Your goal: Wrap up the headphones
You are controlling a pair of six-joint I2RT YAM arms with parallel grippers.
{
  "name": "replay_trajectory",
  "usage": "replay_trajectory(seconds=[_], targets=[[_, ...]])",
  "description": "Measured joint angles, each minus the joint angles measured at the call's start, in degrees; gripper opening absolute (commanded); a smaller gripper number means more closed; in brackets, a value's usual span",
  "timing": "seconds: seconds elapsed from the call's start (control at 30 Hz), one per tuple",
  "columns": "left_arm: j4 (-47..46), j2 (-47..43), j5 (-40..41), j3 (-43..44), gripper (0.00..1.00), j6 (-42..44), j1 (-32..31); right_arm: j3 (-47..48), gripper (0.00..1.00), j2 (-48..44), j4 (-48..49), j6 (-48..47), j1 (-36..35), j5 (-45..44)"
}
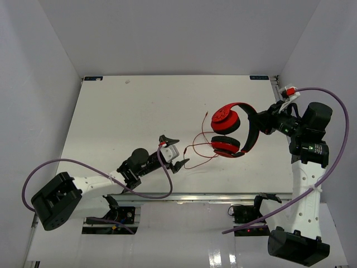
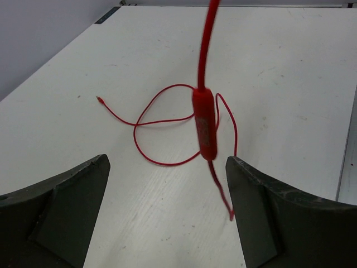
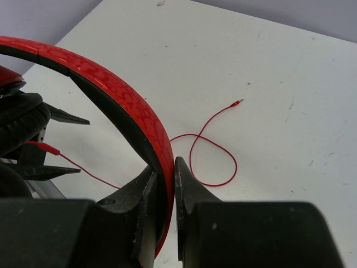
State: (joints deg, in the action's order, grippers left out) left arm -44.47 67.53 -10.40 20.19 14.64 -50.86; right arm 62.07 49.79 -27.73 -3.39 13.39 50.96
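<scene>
Headphones [image 1: 231,131]: lifted above the table [image 1: 111,111], headband pinched in the right claw [image 3: 165,173].
Cable [image 1: 195,151]: trails left of headphones, looped loosely.
Left claw [image 1: 174,152]: spread wide, the cable's remote [image 2: 204,123] dangling just ahead.
Tip: I'd grip the remote squarely, then wind gently.

I am looking at a robotics lab test cell: a white table [image 1: 134,117] boxed by plain white panels [image 1: 178,33], a metal mounting rail [image 1: 189,196] at its near edge.

Left arm [image 1: 95,183], lower left, & right arm [image 1: 304,178], right edge, are showing white links w/ black joints; purple cables [image 1: 319,88] are looping off both; fingers [image 2: 61,212] are looking dark grey.
</scene>
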Motion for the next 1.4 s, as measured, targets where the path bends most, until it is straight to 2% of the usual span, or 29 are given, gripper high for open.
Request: replay_trajectory(seconds=[0.37,0.7,0.83,0.97,1.1,1.23,1.4], targets=[[-6.77,1.05,-0.48,-3.56,0.84,-8.45,-0.01,0.03,0.08,0.62,4.54,8.77,0.0,1.21],[-15.94,4.35,-2.49,-6.32,0.89,-16.13,-1.07,0.24,0.08,1.37,5.84,12.29,0.0,1.67],[-15.07,0.58,-3.25,-8.87,0.92,-17.7,-1.27,0.89,0.08,1.95,5.84,12.43,0.0,1.47],[-12.63,-10.05,-2.56,-14.09,0.97,-18.72,-1.29,1.6,0.08,2.24,5.82,12.33,0.0,1.13],[-12.09,-14.25,-2.38,-16.13,0.98,-19.56,-1.48,1.93,0.08,2.28,5.84,12.23,0.0,0.84],[-13.79,-11.43,-2.55,-16.08,0.98,-20.44,-1.5,1.93,0.08,2.45,5.78,12.24,0.0,0.7],[-18.09,-0.78,-3.59,-13.45,0.97,-22.11,-1.5,1.94,0.08,2.44,5.73,12.25,0.0,0.62]])
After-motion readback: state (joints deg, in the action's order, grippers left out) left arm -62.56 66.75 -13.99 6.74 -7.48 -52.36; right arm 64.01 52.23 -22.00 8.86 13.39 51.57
